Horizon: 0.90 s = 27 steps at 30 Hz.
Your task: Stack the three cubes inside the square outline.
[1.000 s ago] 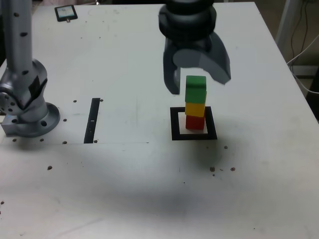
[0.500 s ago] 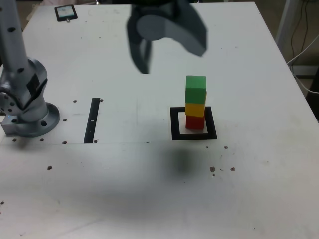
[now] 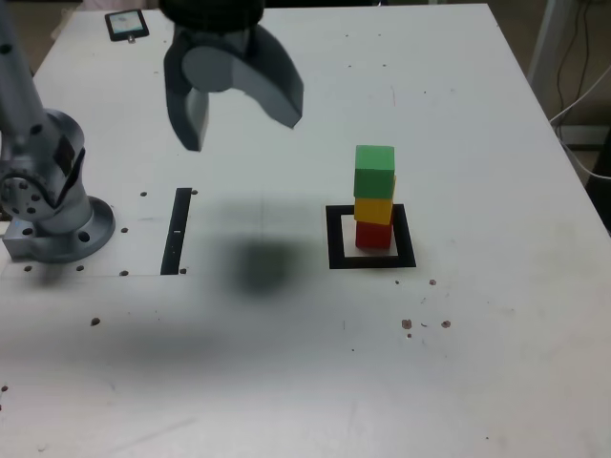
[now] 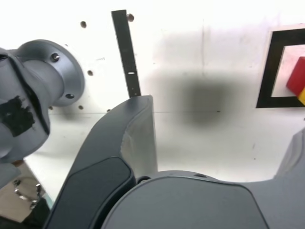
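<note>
My gripper (image 3: pixel 234 100) hangs with jaws apart and empty, well clear of the stack (image 3: pixel 374 198); I judge any swing back could topple it.

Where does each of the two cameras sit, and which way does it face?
Exterior view: off the arm, above the table, looking down at the stack in the square outline; shows the arm's base and open gripper.
Wrist view: on the wrist, looking down past the gripper's fingers at the table.
Shared: base, black strip, outline, red cube, yellow cube.
</note>
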Each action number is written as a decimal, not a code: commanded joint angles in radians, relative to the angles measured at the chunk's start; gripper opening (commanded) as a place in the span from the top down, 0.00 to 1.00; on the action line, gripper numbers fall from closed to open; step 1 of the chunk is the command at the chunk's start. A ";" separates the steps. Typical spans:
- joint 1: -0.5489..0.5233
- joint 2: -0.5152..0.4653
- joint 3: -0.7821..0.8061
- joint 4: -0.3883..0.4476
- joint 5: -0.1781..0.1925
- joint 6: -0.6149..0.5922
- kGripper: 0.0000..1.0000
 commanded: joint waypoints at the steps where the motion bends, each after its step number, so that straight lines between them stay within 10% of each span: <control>1: 0.000 -0.053 0.044 -0.054 -0.005 -0.002 0.00; 9: -0.017 -0.095 0.182 -0.089 -0.046 -0.018 0.00; 27: -0.144 -0.132 0.360 -0.147 0.053 -0.031 0.01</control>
